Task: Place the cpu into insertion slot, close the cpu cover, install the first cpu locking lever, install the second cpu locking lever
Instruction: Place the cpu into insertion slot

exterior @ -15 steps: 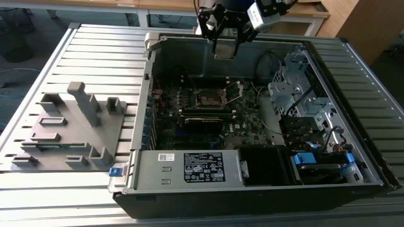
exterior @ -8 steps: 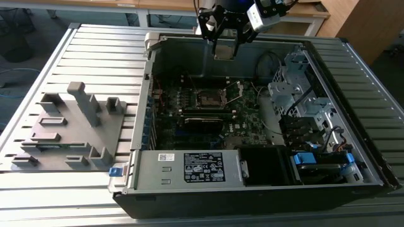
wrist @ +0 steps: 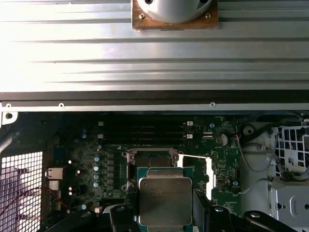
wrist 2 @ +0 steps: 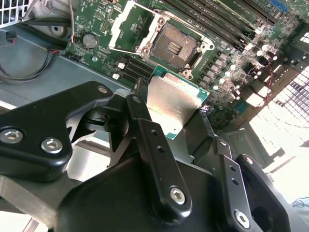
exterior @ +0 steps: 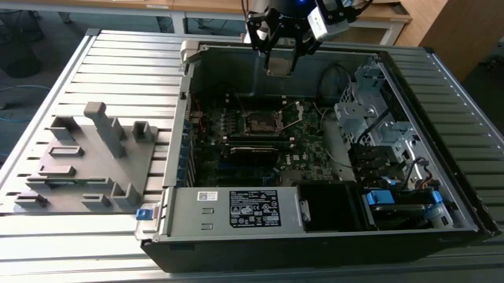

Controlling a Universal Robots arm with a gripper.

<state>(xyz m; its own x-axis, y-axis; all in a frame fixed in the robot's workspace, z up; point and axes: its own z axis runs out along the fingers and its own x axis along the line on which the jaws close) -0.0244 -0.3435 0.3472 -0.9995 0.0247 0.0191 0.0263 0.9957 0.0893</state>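
My gripper (exterior: 280, 63) hangs above the far wall of the open computer case and is shut on the cpu (exterior: 280, 61), gripping its two opposite edges. Both wrist views show the cpu (wrist 2: 176, 101) (wrist: 165, 200) as a square chip with a silver-grey top and a green rim, between black fingers (wrist 2: 145, 130) (wrist: 129, 200). The insertion slot (exterior: 262, 122) (wrist 2: 174, 46) (wrist: 150, 159) lies bare on the motherboard, below the chip and apart from it. The cpu cover (exterior: 292, 114) (wrist 2: 126, 23) (wrist: 197, 169) stands swung open beside the slot, with thin wire levers raised along it.
The case (exterior: 441, 194) lies on a slatted metal table (exterior: 126, 71). Long black memory sticks (exterior: 254, 143) sit near the slot. A power supply (exterior: 236, 209) is at the front, and a drive cage with cables (exterior: 370, 112) on the exterior view's right. On its left stands a grey fixture (exterior: 87, 159).
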